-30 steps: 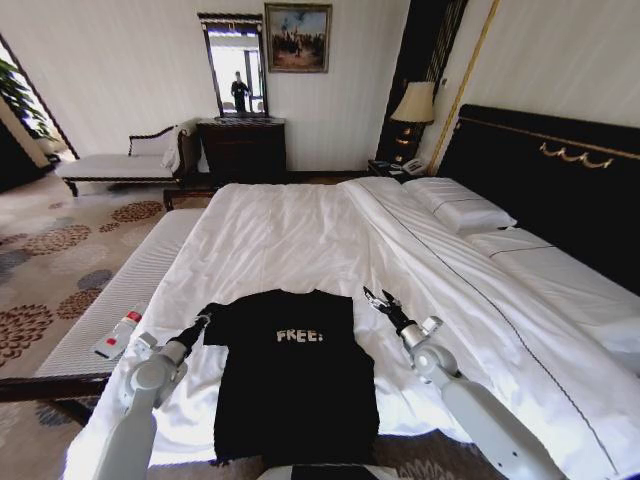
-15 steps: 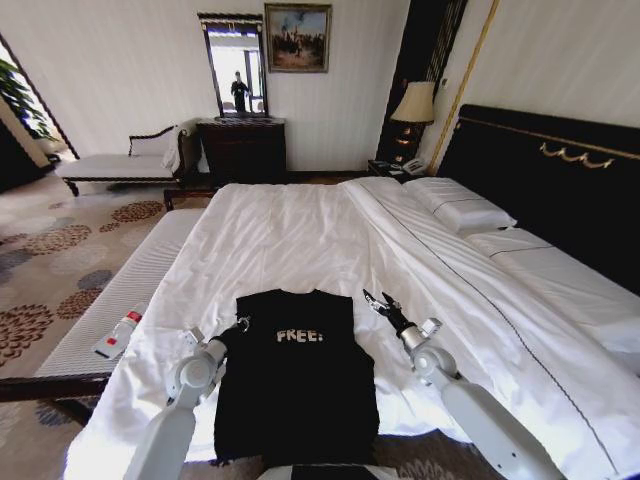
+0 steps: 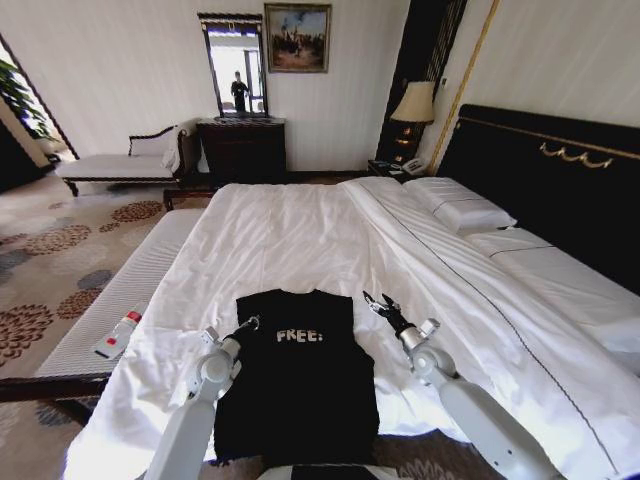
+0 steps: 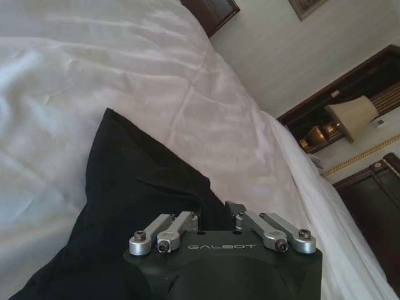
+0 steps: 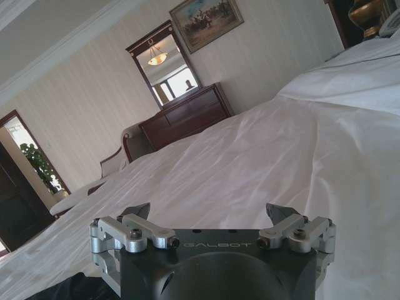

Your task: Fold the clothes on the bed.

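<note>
White sheets cover the bed ahead of me, and the clothes, a black T-shirt, lie flat on its near end with the left sleeve folded in. Over that folded edge my left gripper hovers, its fingers nearly together and holding nothing. Just off the shirt's right shoulder, my right gripper has its fingers spread wide above bare sheet
</note>
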Robot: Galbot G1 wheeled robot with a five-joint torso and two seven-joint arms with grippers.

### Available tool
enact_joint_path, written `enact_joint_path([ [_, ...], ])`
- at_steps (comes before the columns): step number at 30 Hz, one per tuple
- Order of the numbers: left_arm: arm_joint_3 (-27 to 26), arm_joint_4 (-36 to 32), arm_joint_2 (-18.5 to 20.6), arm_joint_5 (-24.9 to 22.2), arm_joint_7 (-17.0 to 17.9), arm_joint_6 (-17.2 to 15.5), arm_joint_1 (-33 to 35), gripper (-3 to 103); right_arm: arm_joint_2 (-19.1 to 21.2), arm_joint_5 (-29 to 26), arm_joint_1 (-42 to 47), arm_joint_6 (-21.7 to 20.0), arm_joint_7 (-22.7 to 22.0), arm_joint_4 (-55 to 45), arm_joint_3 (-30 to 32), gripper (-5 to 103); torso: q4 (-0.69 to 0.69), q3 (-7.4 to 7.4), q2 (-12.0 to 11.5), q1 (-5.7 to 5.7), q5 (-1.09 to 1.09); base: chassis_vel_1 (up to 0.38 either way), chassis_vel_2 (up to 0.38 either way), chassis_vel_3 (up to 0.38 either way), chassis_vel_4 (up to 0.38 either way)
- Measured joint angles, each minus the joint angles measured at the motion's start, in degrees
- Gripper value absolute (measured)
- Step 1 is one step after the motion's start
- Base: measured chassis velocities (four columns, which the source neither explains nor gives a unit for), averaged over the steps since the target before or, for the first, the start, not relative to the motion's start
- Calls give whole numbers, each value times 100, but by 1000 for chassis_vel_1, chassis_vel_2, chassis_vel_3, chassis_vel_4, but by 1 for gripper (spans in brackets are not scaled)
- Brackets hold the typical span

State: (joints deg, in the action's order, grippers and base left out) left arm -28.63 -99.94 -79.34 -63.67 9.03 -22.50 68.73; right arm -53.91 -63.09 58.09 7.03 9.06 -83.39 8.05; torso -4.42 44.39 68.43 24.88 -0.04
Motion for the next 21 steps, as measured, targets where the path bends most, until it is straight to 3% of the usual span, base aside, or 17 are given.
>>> enact_joint_path([
  [3,-47,-94,-11,1,-92,-18,84,38,-57,-77,-146,-107,-1,167,-125,100,1,0,0,-1,0,0,0,0,0],
  [6,-76,-156,37,44,-152,-51,152,43,-104,-62,-239,-138,4,266,-186,100,1,0,0,-1,0,0,0,0,0],
  [8,-30,-213,81,143,-218,-103,207,55,-139,-36,-286,-157,12,307,-231,100,2,0,0,-1,0,0,0,0,0],
  [9,-30,-213,81,143,-218,-103,207,55,-139,-36,-286,-157,12,307,-231,100,2,0,0,-1,0,0,0,0,0],
  [12,167,-104,93,534,-297,-77,198,71,-163,23,-298,-160,23,331,-265,100,1,0,0,-1,0,0,0,0,0],
  [15,269,41,66,632,-298,-46,109,76,-160,46,-293,-160,37,333,-266,100,0,0,0,-1,0,0,0,0,0],
  [18,434,212,48,689,-298,10,-60,93,-125,79,-262,-148,93,358,-239,100,0,0,0,-1,0,0,0,0,0],
  [21,538,279,28,692,-297,19,-165,99,-103,99,-243,-138,107,368,-222,100,0,0,0,-1,0,0,0,0,0],
])
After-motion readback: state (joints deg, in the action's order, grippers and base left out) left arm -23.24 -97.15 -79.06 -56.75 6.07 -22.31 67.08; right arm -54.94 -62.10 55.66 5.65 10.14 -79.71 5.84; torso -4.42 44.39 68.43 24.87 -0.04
